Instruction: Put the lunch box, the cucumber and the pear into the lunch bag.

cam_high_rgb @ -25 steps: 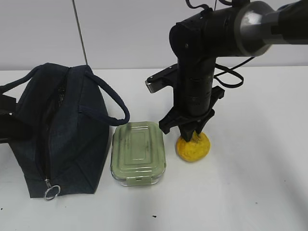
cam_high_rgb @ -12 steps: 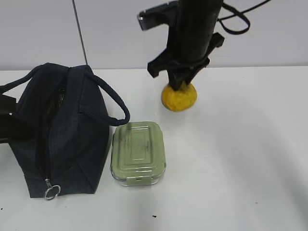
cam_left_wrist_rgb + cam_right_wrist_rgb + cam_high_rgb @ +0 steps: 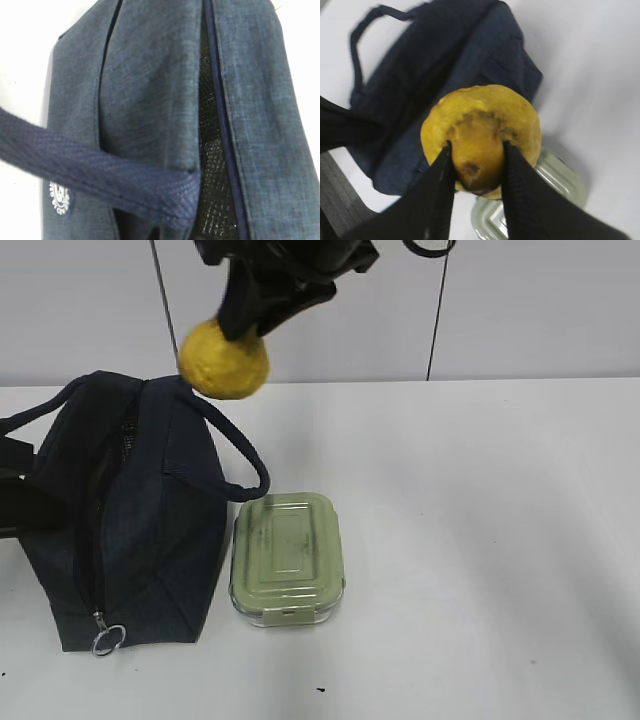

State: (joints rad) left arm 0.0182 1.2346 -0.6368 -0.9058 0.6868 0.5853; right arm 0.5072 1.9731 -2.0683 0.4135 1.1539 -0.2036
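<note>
Lunch box [image 3: 288,558] is on the table beside the lunch bag [image 3: 120,530]. My right gripper [image 3: 476,165] is clamped on the pear [image 3: 224,360], airborne above the bag's far end. I'd centre over the zipper slit, then lower.

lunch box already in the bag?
No, the lunch box sits on the table beside the lunch bag, lid on.

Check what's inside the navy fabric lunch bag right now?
Through the open zipper slot of the navy fabric lunch bag only dark mesh-textured lining shows. The fabric covers the rest, so any contents, cucumber included, cannot be seen.
</note>
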